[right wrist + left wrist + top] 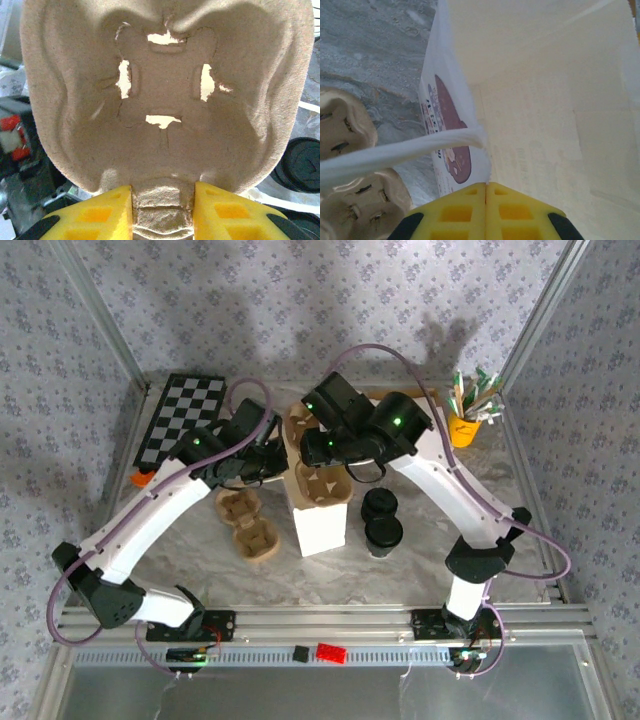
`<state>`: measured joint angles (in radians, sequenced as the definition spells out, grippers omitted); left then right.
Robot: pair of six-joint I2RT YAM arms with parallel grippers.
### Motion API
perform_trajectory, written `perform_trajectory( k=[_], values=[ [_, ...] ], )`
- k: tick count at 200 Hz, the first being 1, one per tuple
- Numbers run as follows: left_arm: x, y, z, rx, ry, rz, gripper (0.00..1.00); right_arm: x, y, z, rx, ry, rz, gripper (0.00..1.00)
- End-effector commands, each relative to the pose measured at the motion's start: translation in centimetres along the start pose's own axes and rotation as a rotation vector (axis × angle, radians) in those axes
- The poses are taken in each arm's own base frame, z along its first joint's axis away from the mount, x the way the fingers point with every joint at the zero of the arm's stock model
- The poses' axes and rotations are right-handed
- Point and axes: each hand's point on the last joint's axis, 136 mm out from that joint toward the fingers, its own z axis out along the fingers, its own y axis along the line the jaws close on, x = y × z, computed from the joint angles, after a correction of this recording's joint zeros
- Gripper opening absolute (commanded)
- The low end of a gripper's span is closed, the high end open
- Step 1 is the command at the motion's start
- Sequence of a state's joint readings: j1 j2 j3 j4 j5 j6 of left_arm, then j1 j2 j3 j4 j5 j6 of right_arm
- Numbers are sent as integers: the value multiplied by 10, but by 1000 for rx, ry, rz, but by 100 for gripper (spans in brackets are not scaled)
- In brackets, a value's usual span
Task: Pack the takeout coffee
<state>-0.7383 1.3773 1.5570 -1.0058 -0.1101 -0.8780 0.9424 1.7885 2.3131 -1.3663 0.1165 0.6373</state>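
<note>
Right claw [162, 194] clamps pulp carrier [165, 100] over white bag [320, 528]; black lids [379, 504] beside.

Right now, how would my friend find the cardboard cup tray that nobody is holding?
Look for the tall white paper bag standing in the middle of the table. Just to its left, flat on the grey tabletop, lies a brown cardboard cup tray. The second tray is pinched by the right gripper over the bag's mouth; this one lies free.

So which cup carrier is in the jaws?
The carrier over the white bag, pinched by the right gripper; another carrier lies loose on the table left of it.
</note>
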Motion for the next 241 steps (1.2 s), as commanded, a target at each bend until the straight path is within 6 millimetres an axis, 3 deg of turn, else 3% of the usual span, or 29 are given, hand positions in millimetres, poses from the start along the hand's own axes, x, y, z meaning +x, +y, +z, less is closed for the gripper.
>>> perform_trajectory(
  k=[1,61,122,161,241],
  values=[
    [-2,-2,-9,42,-16,-17,4,-11,4,5,-3,-36,27,33],
    [0,-4,-13,85,-24,-46,0,-18,-16,31,99,-38,50,32],
    [-2,-6,-18,130,-45,-116,0,-21,-21,46,176,-59,31,32],
    [-2,1,-21,130,-68,-158,0,-8,-27,57,227,-27,31,32],
    [-2,4,-17,135,-67,-180,0,25,-18,63,207,63,20,32]
  ],
)
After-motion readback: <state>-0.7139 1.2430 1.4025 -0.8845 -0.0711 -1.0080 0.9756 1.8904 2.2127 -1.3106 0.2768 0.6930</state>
